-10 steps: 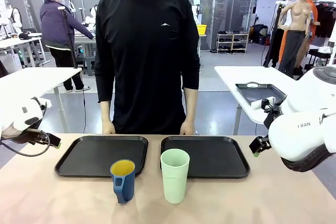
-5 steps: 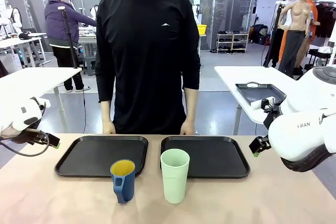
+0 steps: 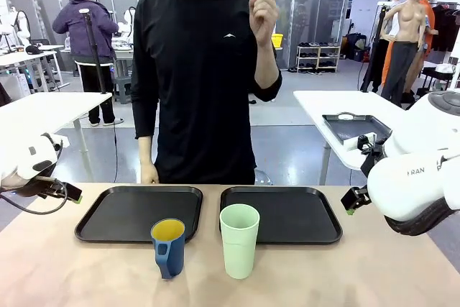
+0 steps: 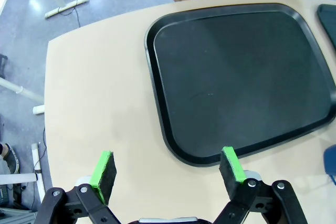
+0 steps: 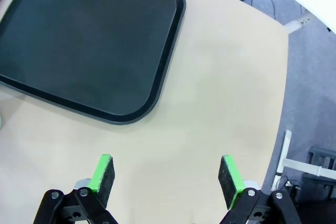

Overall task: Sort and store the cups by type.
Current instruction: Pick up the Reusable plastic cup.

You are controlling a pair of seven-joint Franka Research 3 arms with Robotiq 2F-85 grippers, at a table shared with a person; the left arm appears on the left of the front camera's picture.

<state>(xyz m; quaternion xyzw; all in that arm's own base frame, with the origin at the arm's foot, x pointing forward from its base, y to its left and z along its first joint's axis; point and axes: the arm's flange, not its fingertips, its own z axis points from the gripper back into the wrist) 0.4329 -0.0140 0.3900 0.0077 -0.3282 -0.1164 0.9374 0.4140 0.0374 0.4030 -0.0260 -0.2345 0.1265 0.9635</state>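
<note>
Both arms are waiting with jaws spread wide, gripping nothing: the left gripper (image 4: 167, 156) at the edge of a black tray (image 4: 236, 77), the right gripper (image 5: 165, 160) off a second tray (image 5: 79, 40). Between them, on the counter (image 3: 86, 271), the blue mug (image 3: 168, 248) is standing nearer the left gripper and the green tumbler (image 3: 239, 241) nearer the right.

Left arm (image 3: 25, 162), right arm (image 3: 413, 181): both jaws wide apart.

Two trays: left tray (image 3: 122, 213) before the left gripper (image 4: 166, 167), right tray (image 3: 295, 213) before the right gripper (image 5: 166, 170). Two cups between them: one mint tumbler (image 3: 239, 241), one blue mug (image 3: 168, 249).
</note>
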